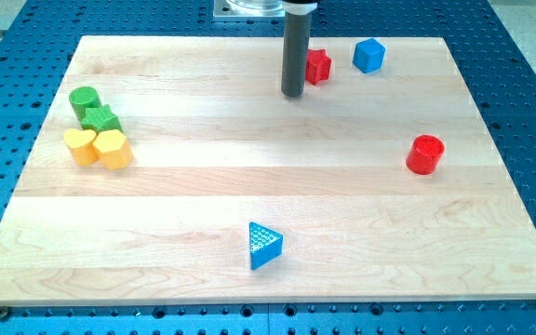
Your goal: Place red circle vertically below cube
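The red circle (pixel 425 154), a short red cylinder, stands near the board's right edge at mid height. The blue cube (pixel 368 55) sits near the view's top, right of centre. The red circle lies below the cube and to its right. My tip (pixel 292 93) rests on the board near the top centre, just left of a red star-like block (pixel 317 66) and apart from it. The tip is far to the upper left of the red circle.
A blue triangle (pixel 264 245) lies at the bottom centre. At the left, a green cylinder (pixel 84 99), a green star (pixel 101 119), a yellow heart (pixel 80 145) and a yellow hexagon-like block (pixel 113 148) are clustered. The wooden board (pixel 203 186) lies on a blue perforated table.
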Robot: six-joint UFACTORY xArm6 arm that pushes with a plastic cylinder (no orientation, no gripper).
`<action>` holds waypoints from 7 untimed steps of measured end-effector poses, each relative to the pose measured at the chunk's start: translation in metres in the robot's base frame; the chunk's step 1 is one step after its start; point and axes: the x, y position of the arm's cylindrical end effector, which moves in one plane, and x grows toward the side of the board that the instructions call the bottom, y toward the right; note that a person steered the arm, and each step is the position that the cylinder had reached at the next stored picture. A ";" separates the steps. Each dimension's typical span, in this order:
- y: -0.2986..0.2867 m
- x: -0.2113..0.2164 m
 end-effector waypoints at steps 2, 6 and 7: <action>0.003 -0.029; 0.076 0.135; 0.101 0.203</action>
